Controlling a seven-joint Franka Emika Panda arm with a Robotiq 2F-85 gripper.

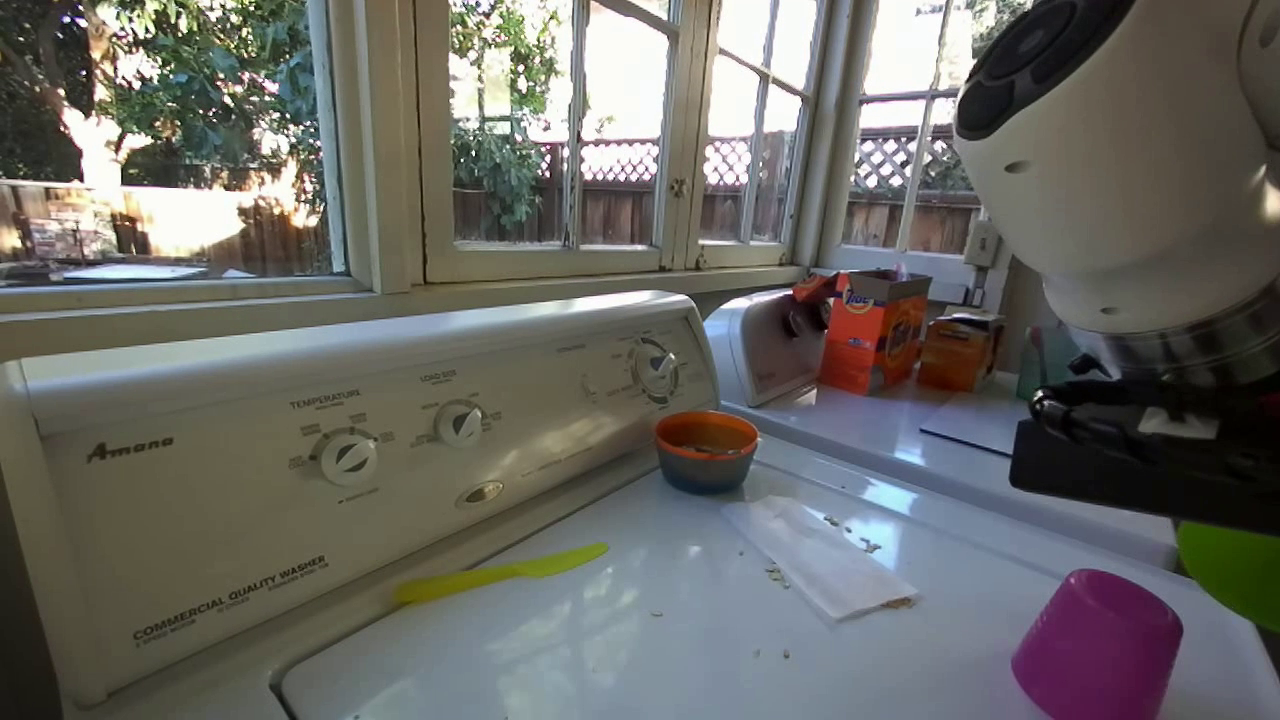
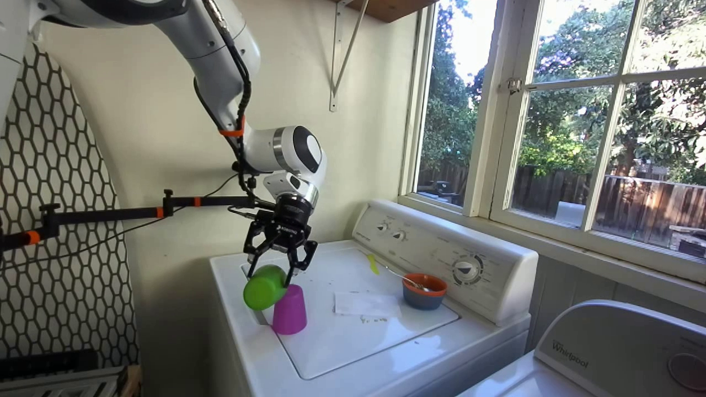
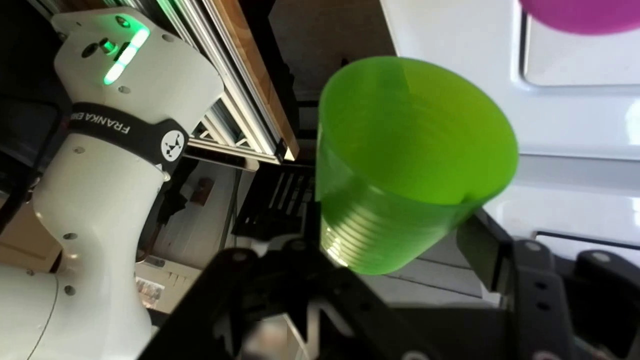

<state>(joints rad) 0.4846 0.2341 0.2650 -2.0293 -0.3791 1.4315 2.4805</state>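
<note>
My gripper (image 2: pixel 269 280) is shut on a green cup (image 2: pixel 262 292), with one finger on each side. In the wrist view the cup (image 3: pixel 415 135) sits tilted between the fingertips (image 3: pixel 397 222), its open mouth facing away from the palm and its inside empty. It also shows at the right edge of an exterior view (image 1: pixel 1235 570), where the fingertips are hidden. A magenta cup (image 2: pixel 290 317) stands upside down on the washer lid beside the green cup. It also shows in an exterior view (image 1: pixel 1100 640) and at the wrist view's top right (image 3: pixel 595 12), apart from the green cup.
On the white washer (image 1: pixel 250 500) are an orange-rimmed bowl (image 1: pixel 706 468) with a spoon (image 2: pixel 405 277), a yellow-green knife (image 1: pixel 505 573), a white napkin (image 1: pixel 830 565) and crumbs (image 1: pixel 775 577). A Tide box (image 1: pixel 870 335) stands on the neighbouring machine (image 2: pixel 601 347). Windows and a wall bound the area.
</note>
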